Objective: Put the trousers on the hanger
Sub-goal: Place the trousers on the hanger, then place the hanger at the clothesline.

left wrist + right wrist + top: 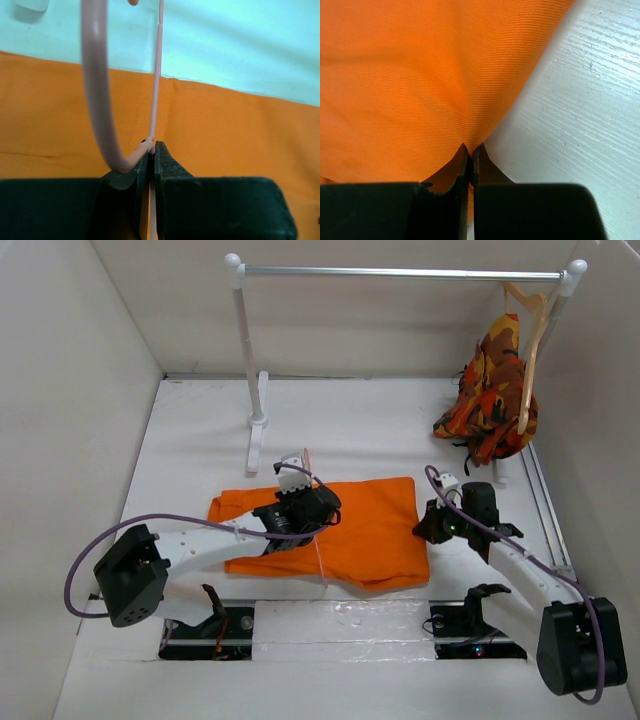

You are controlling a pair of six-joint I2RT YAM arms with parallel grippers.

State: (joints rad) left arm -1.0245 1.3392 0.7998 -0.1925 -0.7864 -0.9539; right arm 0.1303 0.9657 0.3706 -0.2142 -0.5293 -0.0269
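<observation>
Where the left arm reaches in from the near edge of the table (190, 430), the left gripper (300, 508) is pressed together on the hanger (320, 555). The hanger's thin pink wire runs across the trousers (370, 535) from their far edge to their near edge. In the left wrist view the fingertips meet on the wire at the foot of its curved hook, with orange cloth beneath. The trousers lie spread on the table between the two arms, one narrow end reaching out to the left. At their right edge the right gripper (430, 525) pinches the cloth, and the right wrist view shows a fold of it rising from the closed jaws beside bare table. At the far right a patterned garment (490, 390) hangs on a wooden hanger (530, 340) from the clothes rail (400, 273).
</observation>
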